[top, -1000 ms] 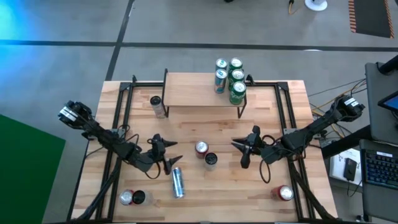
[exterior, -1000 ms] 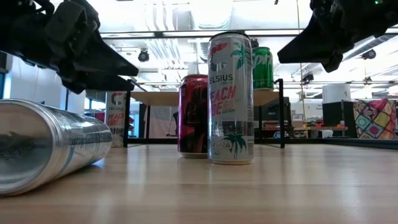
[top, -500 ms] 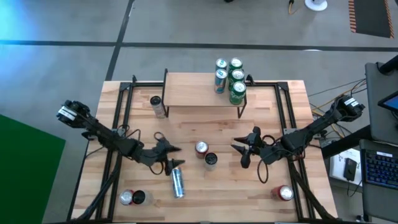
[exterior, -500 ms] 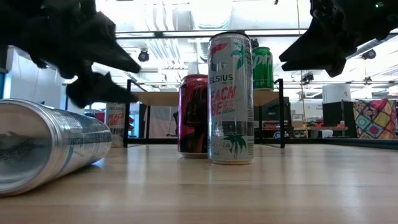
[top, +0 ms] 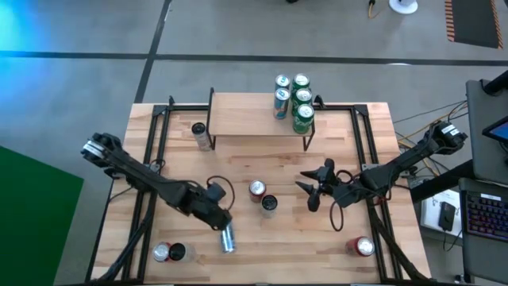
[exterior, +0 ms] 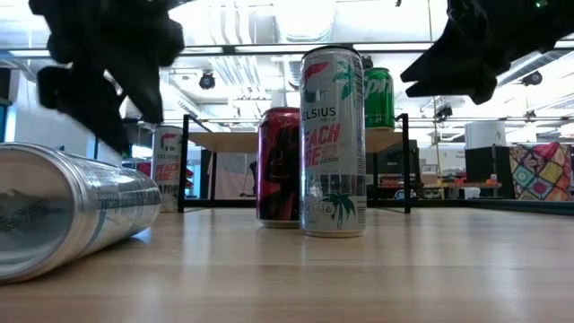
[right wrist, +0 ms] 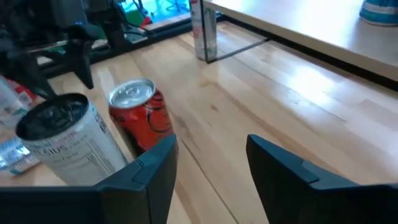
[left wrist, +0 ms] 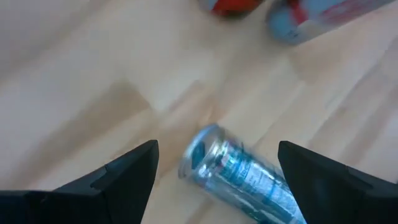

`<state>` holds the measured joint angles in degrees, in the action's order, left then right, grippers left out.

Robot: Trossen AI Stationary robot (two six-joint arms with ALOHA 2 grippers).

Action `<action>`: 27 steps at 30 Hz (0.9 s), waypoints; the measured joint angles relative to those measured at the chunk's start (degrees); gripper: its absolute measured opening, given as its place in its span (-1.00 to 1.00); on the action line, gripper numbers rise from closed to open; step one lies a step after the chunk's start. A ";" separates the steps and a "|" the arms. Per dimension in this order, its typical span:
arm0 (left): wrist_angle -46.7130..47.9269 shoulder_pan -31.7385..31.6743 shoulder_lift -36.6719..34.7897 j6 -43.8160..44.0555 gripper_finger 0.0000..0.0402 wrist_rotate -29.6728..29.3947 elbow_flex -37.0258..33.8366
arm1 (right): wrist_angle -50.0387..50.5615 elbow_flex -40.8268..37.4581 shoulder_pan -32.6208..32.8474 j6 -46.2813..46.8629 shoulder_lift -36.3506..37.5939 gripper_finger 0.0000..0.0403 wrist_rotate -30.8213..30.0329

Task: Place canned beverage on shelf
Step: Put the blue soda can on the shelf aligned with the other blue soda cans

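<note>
A silver-blue can [top: 228, 236] lies on its side on the table, near the front. My left gripper [top: 221, 219] hangs open over its far end, pointing steeply down; in the left wrist view the can [left wrist: 239, 180] shows below the gap between the fingers, which stand clear of it. A red can [top: 256, 189] and a tall silver can [top: 270, 204] stand mid-table. My right gripper [top: 309, 193] hovers to their right, open, with nothing between its fingers [right wrist: 149, 174]. The shelf [top: 246, 115] stands at the far edge with several green cans [top: 292, 99] on its right end.
A slim can [top: 202, 135] stands by the shelf's left legs. Two cans [top: 169, 253] stand at the near left corner and a red one [top: 363, 246] at the near right. Black frame rails [top: 151, 159] run along both table sides. The shelf's left part is bare.
My left gripper has moved toward the table's near edge, over the lying can's far end. It has tipped from nearly level to pointing steeply down and has rolled about its own line. The cans have stayed where they were.
</note>
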<state>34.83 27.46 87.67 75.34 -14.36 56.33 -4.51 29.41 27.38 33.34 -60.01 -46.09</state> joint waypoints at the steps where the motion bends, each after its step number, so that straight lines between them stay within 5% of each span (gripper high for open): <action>1: 0.10 0.14 1.43 2.35 0.59 1.38 0.27 | 0.62 0.00 0.00 0.30 0.00 -0.07 0.06; 6: -0.26 0.57 8.47 9.71 0.73 6.66 1.85 | 2.46 0.00 0.00 1.20 0.02 -0.03 1.41; 14: -2.24 0.61 16.15 4.99 0.93 9.90 5.65 | 2.60 0.00 0.02 2.14 0.02 -0.01 1.53; 27: 11.38 -0.64 15.19 -0.99 0.85 4.58 9.42 | 4.68 -0.22 0.13 6.73 -0.02 -0.01 3.23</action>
<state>46.21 26.83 102.86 74.35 -9.78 65.76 0.17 29.19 27.51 40.07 -60.03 -42.85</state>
